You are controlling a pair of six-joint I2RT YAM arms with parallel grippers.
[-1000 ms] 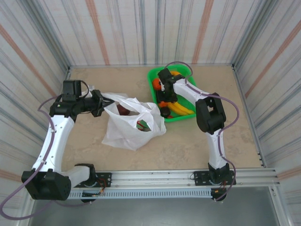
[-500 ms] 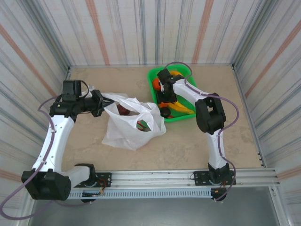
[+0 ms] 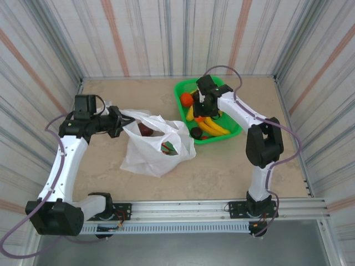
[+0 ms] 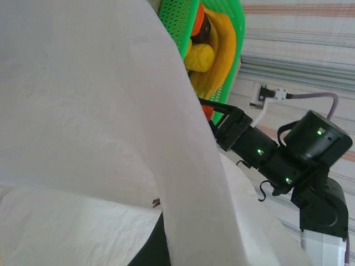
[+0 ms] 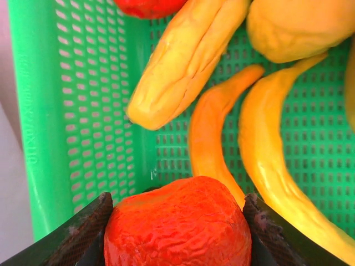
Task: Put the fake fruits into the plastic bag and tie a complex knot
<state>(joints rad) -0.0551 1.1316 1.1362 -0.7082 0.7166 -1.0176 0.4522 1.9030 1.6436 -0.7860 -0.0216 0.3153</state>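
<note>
Our right tool (image 5: pixel 177 221) was clamped on an orange-red fake fruit (image 5: pixel 177 216) over the green basket (image 5: pixel 33 111), upper centre of the top view, presumably to carry it to the plastic bag (image 3: pixel 155 148) at centre left, whose handle met the left tool (image 3: pixel 118 121); that grip we could not tell.

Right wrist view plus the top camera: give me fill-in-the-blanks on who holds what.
The right gripper grips the red-orange fruit over the basket, whose colour is ____.
The left gripper holds the plastic bag by its ____.
The bananas lie in the ____, not the plastic bag.
Missing: green; handle; basket.
</note>
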